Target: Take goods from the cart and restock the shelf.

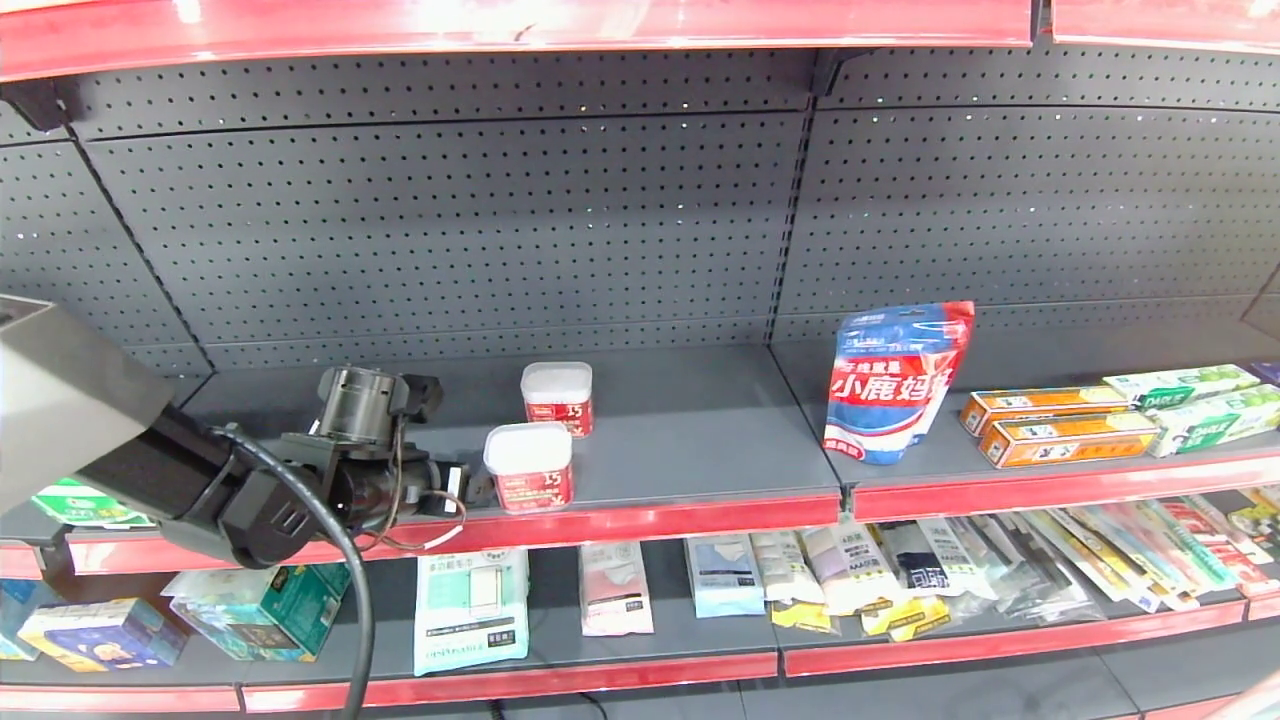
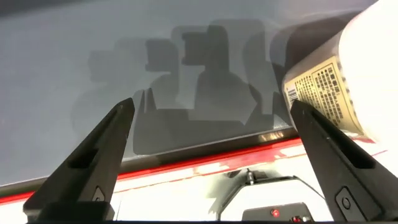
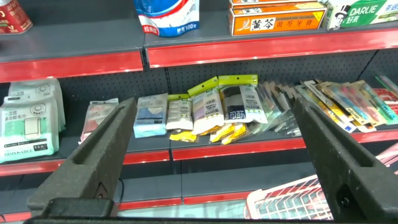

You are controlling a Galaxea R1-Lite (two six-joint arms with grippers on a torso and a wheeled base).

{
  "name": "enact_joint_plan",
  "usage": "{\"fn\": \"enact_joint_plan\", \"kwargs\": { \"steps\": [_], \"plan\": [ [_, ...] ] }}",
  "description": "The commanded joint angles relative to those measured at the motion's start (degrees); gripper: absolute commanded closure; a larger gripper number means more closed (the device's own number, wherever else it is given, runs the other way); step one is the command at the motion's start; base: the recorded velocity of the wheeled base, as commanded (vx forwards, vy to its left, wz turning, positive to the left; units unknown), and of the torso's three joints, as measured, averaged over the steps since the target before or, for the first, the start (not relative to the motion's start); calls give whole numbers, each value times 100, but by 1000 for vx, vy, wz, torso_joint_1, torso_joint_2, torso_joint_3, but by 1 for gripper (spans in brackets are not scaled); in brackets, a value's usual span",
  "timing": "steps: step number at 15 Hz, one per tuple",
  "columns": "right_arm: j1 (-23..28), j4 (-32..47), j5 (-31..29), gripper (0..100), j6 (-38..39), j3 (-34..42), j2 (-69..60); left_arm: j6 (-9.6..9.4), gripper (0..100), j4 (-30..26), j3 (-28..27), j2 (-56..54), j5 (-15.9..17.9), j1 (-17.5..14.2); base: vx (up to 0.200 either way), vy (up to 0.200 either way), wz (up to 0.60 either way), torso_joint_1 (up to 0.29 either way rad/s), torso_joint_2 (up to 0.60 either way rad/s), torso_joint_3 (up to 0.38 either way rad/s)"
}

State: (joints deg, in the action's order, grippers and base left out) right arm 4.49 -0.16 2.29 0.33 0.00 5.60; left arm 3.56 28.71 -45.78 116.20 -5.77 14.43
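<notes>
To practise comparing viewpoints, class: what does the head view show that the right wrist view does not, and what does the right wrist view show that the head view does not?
Head view only: the left gripper beside the front white-lidded tub, and the red upper shelf edge.
Right wrist view only: the right gripper, fingers open, and the wire cart basket.
Both: the blue pouch, the orange boxes and the packets on the lower shelf.

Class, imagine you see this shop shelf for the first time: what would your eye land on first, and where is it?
The tall blue and red pouch stands upright on the right part of the grey shelf. A front tub and a back tub, red with white lids, stand mid-shelf, and the left end effector sits open beside the front tub.
</notes>
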Motion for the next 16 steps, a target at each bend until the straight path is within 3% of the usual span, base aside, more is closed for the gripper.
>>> {"fn": "enact_joint_plan", "kwargs": {
  "steps": [1, 9, 11, 14, 16],
  "plan": [
    [0, -2, -1, 0, -7, 0, 12, -4, 0, 73, -2, 43, -3, -2, 0, 0, 0, 0, 0, 0],
    [0, -2, 8, 0, 2, 0, 3, -286, 0, 372, 113, 87, 5, -46, 0, 0, 0, 0, 0, 0],
    [0, -2, -1, 0, 2, 0, 3, -664, 0, 363, 253, -89, 49, -169, 0, 0, 0, 0, 0, 0],
    [0, -2, -1, 0, -7, 0, 3, -1138, 0, 346, 526, -344, 585, -310, 0, 0, 0, 0, 0, 0],
    [0, -2, -1, 0, 2, 0, 3, -1165, 0, 346, 596, -379, 717, -301, 0, 0, 0, 0, 0, 0]
  ]
}}
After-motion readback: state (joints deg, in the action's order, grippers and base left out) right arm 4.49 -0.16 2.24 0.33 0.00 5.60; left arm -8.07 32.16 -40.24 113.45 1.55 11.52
